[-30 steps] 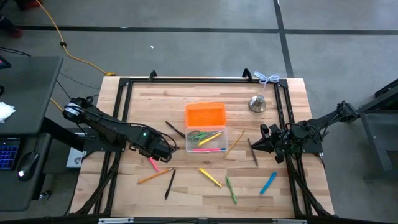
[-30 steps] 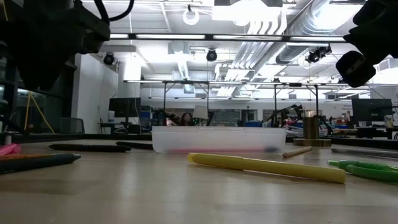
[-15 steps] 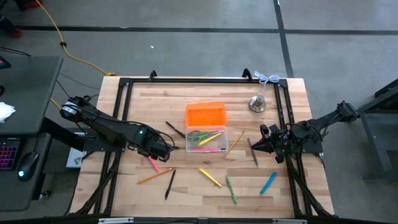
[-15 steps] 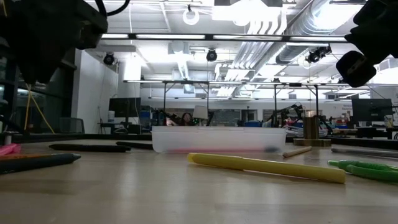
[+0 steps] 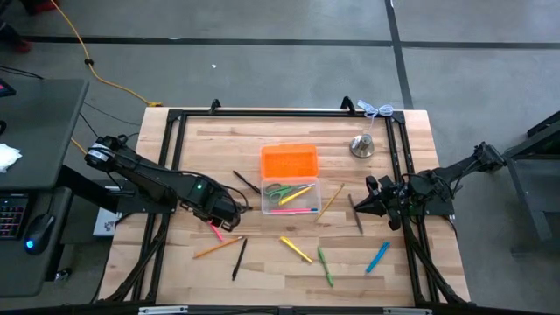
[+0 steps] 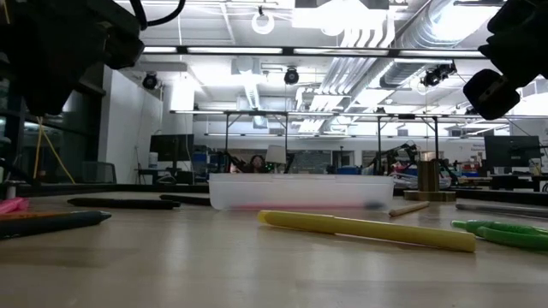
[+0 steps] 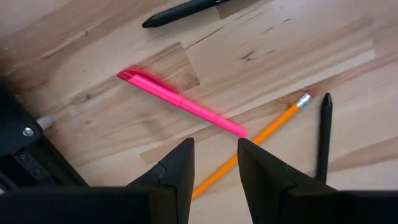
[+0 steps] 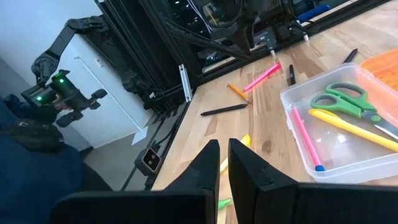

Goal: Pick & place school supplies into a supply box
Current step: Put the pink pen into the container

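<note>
The supply box [image 5: 290, 198], clear with its orange lid [image 5: 289, 161] swung open, stands mid-table and holds green-handled scissors [image 8: 348, 102], a yellow pen [image 8: 354, 127] and a pink pen [image 8: 305, 137]. Left of the box, my left gripper [image 5: 227, 212] points down, open, above the table. One end of a loose pink pen [image 7: 180, 102] lies just beyond its fingertips. An orange pencil [image 7: 261, 140] and a black pen [image 7: 323, 134] lie beside that pen. My right gripper [image 5: 371, 198] waits level at the table's right side, shut, holding nothing.
More supplies lie flat on the wood: a yellow pen [image 5: 296, 249], a green pen [image 5: 325, 265], a blue pen [image 5: 378, 256], a black pen [image 5: 247, 182], a pencil [image 5: 331, 200] and a dark pen [image 5: 356, 213]. A silver bell [image 5: 362, 145] stands at the far right. A black frame [image 5: 175, 131] borders the table.
My left gripper has rolled a little about its downward axis while staying over the same spot by the pink pen. Nothing on the table has moved.
</note>
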Tool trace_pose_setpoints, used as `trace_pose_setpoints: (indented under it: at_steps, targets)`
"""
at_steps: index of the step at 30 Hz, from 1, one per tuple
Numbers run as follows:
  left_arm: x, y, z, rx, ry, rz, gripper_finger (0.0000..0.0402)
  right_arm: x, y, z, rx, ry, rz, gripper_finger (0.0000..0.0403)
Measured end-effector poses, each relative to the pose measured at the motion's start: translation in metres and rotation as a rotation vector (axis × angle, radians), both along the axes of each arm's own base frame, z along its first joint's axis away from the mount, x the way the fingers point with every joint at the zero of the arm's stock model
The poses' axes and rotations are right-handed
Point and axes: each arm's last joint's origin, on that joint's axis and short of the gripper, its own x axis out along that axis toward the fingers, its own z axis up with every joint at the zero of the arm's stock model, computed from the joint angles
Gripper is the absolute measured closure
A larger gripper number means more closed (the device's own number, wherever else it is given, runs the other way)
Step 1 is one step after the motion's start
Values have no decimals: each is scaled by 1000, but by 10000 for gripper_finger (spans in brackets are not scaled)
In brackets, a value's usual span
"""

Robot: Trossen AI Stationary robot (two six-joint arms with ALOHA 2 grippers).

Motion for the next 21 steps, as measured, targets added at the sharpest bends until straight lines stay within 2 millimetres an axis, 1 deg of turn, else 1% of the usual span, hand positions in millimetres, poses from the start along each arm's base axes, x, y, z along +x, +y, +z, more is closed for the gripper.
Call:
trace_pose_setpoints:
  at_steps: [5, 10, 16, 21]
  targets:
    - [2, 0, 0, -3, -15, 75, 250, 0, 0, 0, -3, -1, 1, 391]
    - [6, -1, 0, 14, -70, 156, 250, 0, 0, 0, -3, -1, 7, 391]
    - [10, -1, 1, 36, -117, 217, 250, 0, 0, 0, -4, -2, 9, 391]
    - [8, -1, 2, 53, -131, 249, 250, 0, 0, 0, -3, -1, 9, 391]
